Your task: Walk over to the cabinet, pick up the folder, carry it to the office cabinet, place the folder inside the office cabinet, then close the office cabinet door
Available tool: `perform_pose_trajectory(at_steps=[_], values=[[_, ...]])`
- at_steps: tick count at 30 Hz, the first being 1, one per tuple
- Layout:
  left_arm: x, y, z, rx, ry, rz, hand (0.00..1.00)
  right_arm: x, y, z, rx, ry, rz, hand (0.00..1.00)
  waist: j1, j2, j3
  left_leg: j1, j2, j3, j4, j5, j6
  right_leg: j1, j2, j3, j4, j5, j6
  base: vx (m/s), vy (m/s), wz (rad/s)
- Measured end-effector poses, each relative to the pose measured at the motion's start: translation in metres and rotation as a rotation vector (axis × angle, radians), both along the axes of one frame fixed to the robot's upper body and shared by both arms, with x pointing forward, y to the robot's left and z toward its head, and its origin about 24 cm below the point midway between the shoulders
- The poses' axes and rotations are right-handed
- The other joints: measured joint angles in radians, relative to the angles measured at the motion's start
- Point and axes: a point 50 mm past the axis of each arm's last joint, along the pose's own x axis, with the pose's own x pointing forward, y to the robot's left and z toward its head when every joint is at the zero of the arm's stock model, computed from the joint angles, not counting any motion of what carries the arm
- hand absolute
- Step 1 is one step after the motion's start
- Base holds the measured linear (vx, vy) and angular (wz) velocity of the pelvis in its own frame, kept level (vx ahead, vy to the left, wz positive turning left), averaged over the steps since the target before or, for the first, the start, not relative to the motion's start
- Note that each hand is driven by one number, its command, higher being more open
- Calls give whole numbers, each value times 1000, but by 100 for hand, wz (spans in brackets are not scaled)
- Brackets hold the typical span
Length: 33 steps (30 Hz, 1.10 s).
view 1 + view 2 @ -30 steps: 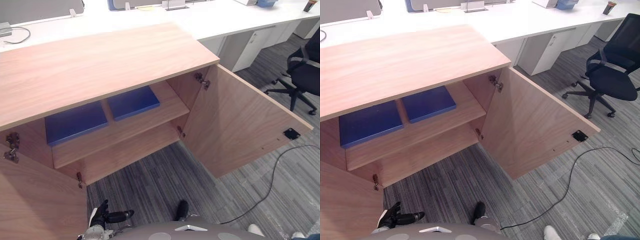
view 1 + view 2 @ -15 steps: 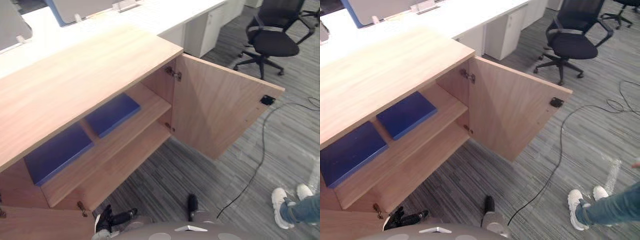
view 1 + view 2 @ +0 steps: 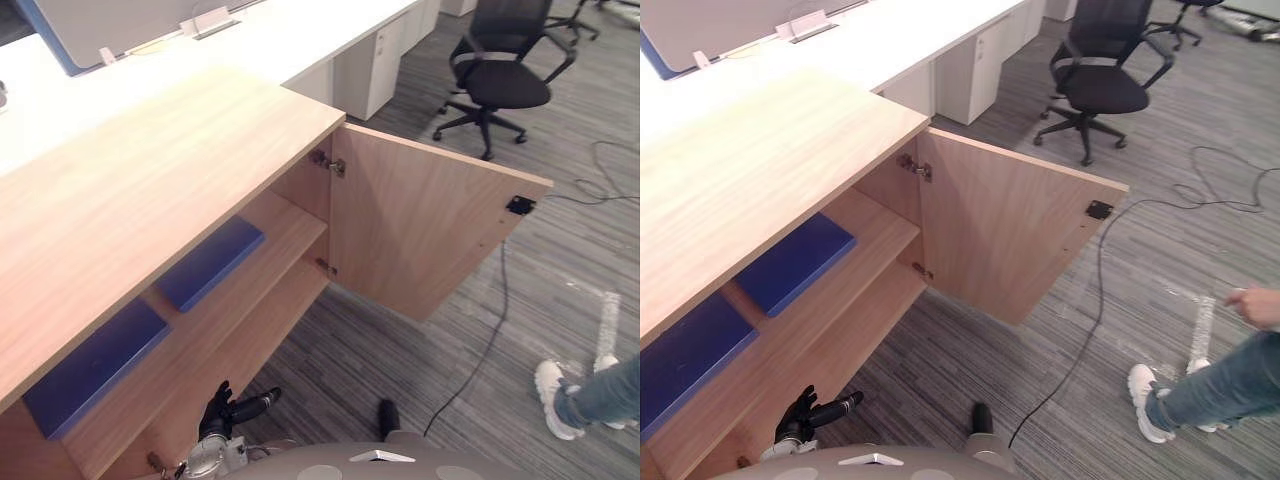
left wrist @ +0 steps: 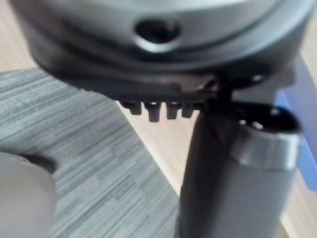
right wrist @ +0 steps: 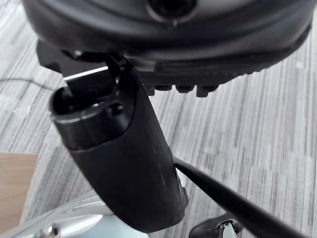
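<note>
Two blue folders lie flat on the upper shelf of the open wooden cabinet (image 3: 150,170), one nearer the middle (image 3: 210,262) and one further left (image 3: 95,365). The cabinet's right door (image 3: 425,235) stands wide open over the carpet. My left hand (image 3: 225,410) hangs low in front of the lower shelf, fingers relaxed and thumb out, holding nothing. My right hand (image 3: 388,415) hangs over the carpet, also relaxed and holding nothing. Both hands are well short of the folders.
A white desk (image 3: 250,40) runs behind the cabinet. A black office chair (image 3: 505,70) stands at the far right. A person's jeans leg and white shoes (image 3: 580,395) are on the carpet at the right, with a hand (image 3: 1255,305) above them.
The camera has swung, so the cabinet now sits further left and lower in view. The person's legs have come further in at the right. My hands still hang as before.
</note>
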Motion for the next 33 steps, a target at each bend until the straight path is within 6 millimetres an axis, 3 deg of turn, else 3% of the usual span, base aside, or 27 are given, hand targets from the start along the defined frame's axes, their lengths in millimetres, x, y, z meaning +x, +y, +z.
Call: perform_pose_trajectory(at_steps=[2, 4, 5, 6, 7, 9, 11, 12, 15, 16, 17, 21, 25, 29, 33], values=[[4, 1, 1, 2, -8, -6, 100, 6, 2, 0, 1, -23, 11, 100, 0, -25, 5, 5, 2, 61, 17, -8, 4, -35, 7, 0, 46, 0, 0, -125, 22, -80], [6, -1, 1, -6, -11, -10, 100, 9, 4, 1, 4, -36, 18, 100, 0, -23, 17, 9, 21, 117, 41, -26, 10, -55, 14, -19, 86, -14, -15, -119, -25, -82], [6, -3, 0, -10, -7, -11, 100, 11, 2, 1, -3, -42, 10, 100, -3, -15, 16, 13, 47, 155, 49, -31, 13, -79, 6, -102, 165, -55, -72, -72, -71, -72], [5, -6, -1, -18, 1, -10, 100, 12, -1, 2, -11, -48, -3, 100, -6, 1, 16, 15, 81, 178, 53, -30, 13, -96, -4, -190, 281, -89, -107, -37, -66, -62], [4, -7, -2, -22, 4, -10, 100, 11, -2, 2, -14, -49, -9, 100, -7, 8, 15, 14, 99, 185, 53, -28, 9, -97, -15, -232, 333, -109, -107, 3, -80, -44], [4, -7, -2, -27, 7, -7, 100, 4, -5, 2, -24, -31, -44, 100, -7, 10, 13, 15, 141, 199, 52, -15, -13, -59, -86, -313, 450, -166, -90, 58, -125, -30], [3, -2, -2, -16, 13, -12, 100, -1, -4, 2, -18, -9, -57, 100, -7, -11, 6, 8, 137, 208, 50, -5, -30, -21, -137, -313, 417, -187, -54, 55, -225, -34], [4, 0, -3, -14, 20, -8, 100, -4, -4, 1, -12, 8, -70, 100, -7, -15, -1, -4, 133, 208, 44, 4, -41, -20, -120, -343, 374, -202, -56, 18, -259, -56], [-1, -5, -8, -37, 60, -3, 100, -5, -14, 1, -26, 28, -85, 100, -9, 11, -17, -19, 140, 203, -2, 30, -60, -9, -68, -356, 252, -201, -54, -14, -172, -47], [-3, -5, -9, -40, 74, 2, 100, -6, -14, 0, -23, 35, -102, 100, -17, 16, -20, -17, 147, 208, -13, 39, -67, 12, -48, -357, 189, -184, -29, -24, -179, -30], [-4, -5, -10, -40, 80, 5, 100, -8, -13, 0, -19, 39, -112, 100, -21, 17, -20, -15, 151, 210, -19, 42, -71, 28, -36, -357, 152, -169, -24, -60, -122, -19], [-7, 1, -10, -31, 90, 35, 100, -19, -6, -2, 12, 65, -207, 100, -25, -8, -23, -4, 157, 215, -39, 59, -84, 125, 12, -345, -78, -44, -26, -103, -46, -11], [-9, 11, -9, -19, 90, 92, 100, -23, -6, -2, 32, 16, -456, 100, -26, -26, -21, 13, 151, 231, -52, 54, -95, 132, 5, -328, -100, -25, -24, -115, 43, -15], [-16, 24, -8, 6, 104, 115, 100, -7, -12, -1, 34, -69, -556, 100, -25, -38, -23, 30, 145, 236, -58, 53, -95, 132, 3, -321, -101, -23, -22, -33, 23, -6], [-21, 27, -9, 9, 115, 122, 100, 10, -32, 3, -4, -152, -684, 100, -25, -43, -28, 33, 130, 222, -62, 57, -90, 134, -4, -327, -101, -21, -20, 32, 38, 3]])
